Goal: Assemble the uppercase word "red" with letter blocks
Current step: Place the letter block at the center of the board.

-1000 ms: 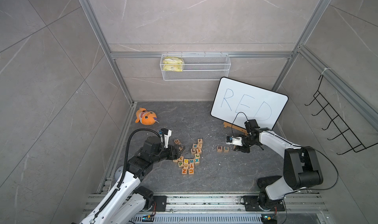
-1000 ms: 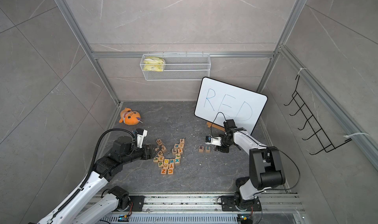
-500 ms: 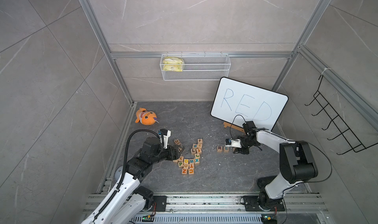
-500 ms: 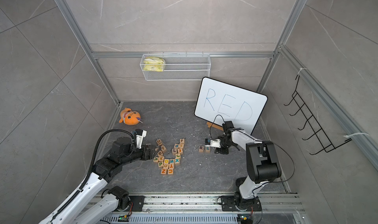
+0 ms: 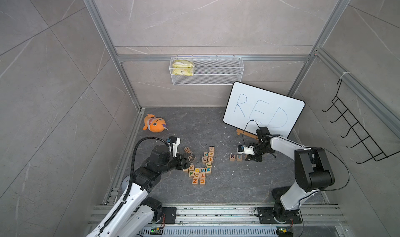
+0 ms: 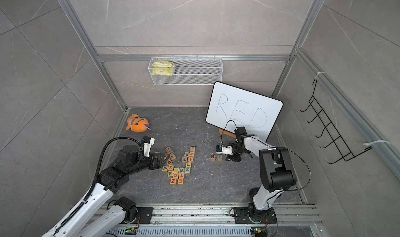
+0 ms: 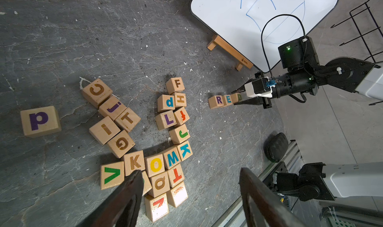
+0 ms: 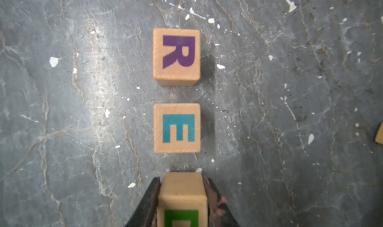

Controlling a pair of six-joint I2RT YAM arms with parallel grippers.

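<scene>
At the right end of the row, the right gripper is clamped on the D block, one finger on each side face, green D up. In line with it come the E block, teal letter, then the R block, purple letter. Small gaps between all three, none touching. Can't tell whether the D block rests on the floor or hangs just above it.

Bare floor lies on both long sides of the row and runs to the front rail. The whiteboard on its wooden stand is near behind the right arm. A pile of other blocks sits well apart from the row, with a bare strip between. The left gripper hovers over the pile's edge, jaws spread, nothing in them. A lone p block lies apart from the pile.

Floor is dark grey, veined, flecked white. Grey tiled walls. On the back wall, a wire basket with a yellow packet. On the side wall, a black hook rack. An orange plush toy lies near the back corner on the left arm's side.
</scene>
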